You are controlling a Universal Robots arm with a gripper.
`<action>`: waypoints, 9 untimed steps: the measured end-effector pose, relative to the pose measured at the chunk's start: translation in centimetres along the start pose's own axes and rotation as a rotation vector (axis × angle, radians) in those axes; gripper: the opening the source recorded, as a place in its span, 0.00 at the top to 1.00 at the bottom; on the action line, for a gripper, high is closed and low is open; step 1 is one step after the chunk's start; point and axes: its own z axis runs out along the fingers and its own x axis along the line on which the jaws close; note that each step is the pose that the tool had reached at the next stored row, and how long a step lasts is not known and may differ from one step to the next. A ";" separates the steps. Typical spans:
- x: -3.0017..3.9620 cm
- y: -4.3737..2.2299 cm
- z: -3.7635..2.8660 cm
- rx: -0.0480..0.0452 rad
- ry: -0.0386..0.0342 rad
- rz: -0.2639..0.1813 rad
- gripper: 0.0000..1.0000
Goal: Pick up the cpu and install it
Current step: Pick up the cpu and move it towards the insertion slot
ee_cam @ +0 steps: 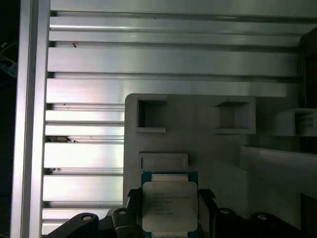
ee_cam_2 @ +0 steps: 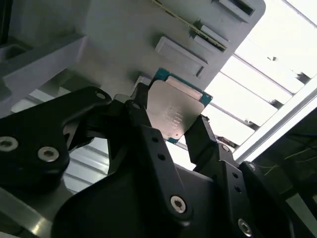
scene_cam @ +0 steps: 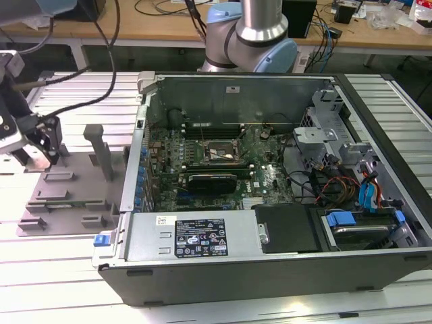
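Observation:
The cpu (ee_cam_2: 174, 106), a small square chip with a silvery top and a thin green rim, sits between the black fingers (ee_cam_2: 148, 134) of my gripper (ee_cam_2: 171, 118). The jaws press against its two opposite edges. In the first wrist view the cpu (ee_cam: 169, 204) is held just over the grey tray (ee_cam: 208, 153), near a small raised block. In the exterior view my gripper (scene_cam: 39, 154) hangs at the exterior view's left, over the far left end of the grey tray (scene_cam: 67, 197). The motherboard socket (scene_cam: 223, 151) lies open inside the computer case, far from the gripper.
The open computer case (scene_cam: 270, 256) takes up the middle and the exterior view's right, with its metal side wall (scene_cam: 138, 169) standing between tray and motherboard. Upright grey posts (scene_cam: 101, 152) rise from the tray. Cables (scene_cam: 108, 81) trail above the slatted aluminium table (scene_cam: 61, 277).

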 end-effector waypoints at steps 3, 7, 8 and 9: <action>-0.17 0.15 -2.82 0.0000 0.0000 0.000 0.46; -0.36 0.35 -6.65 0.0000 -0.0005 0.000 0.46; -0.40 0.39 -7.31 0.0000 -0.0006 0.000 0.46; -0.43 0.43 -8.20 0.0000 -0.0008 0.000 0.46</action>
